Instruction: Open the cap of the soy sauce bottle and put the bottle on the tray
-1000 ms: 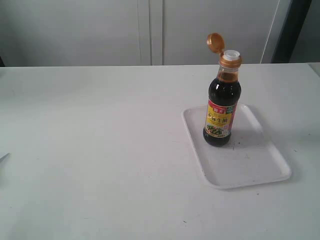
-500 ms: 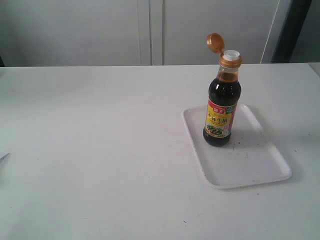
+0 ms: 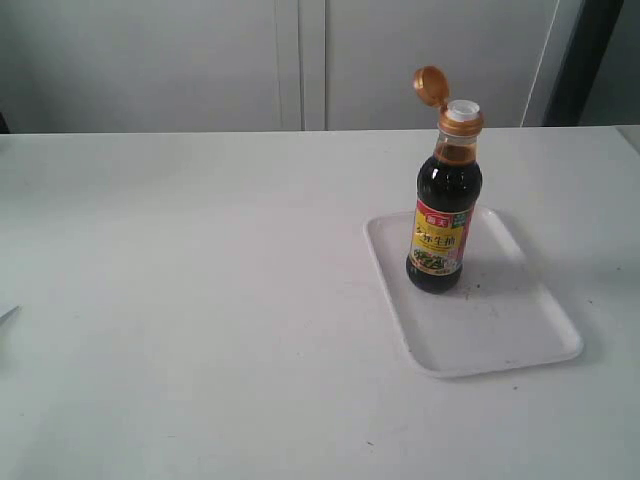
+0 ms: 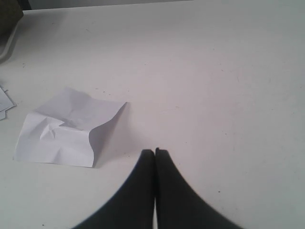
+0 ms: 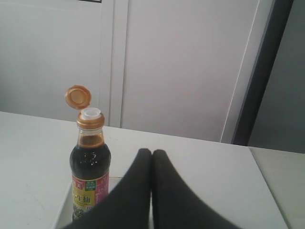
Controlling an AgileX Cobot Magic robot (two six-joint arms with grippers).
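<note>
The soy sauce bottle (image 3: pixel 440 225) stands upright on the far left part of the white tray (image 3: pixel 500 330). Its golden-brown cap (image 3: pixel 431 86) is flipped open and back on its hinge, baring the white spout (image 3: pixel 462 110). The right wrist view shows the bottle (image 5: pixel 89 167), the open cap (image 5: pixel 78 97) and a strip of the tray (image 5: pixel 64 210). My right gripper (image 5: pixel 152 151) is shut and empty, held beside the bottle and apart from it. Over bare table, my left gripper (image 4: pixel 155 151) is shut with nothing in it. Neither gripper shows in the exterior view.
A creased sheet of white paper (image 4: pixel 66 126) lies on the table near my left gripper. More paper edges (image 4: pixel 4 102) and a dark object (image 4: pixel 9 19) sit at that view's border. White cabinet doors (image 3: pixel 300 60) stand behind the white table (image 3: pixel 200 300).
</note>
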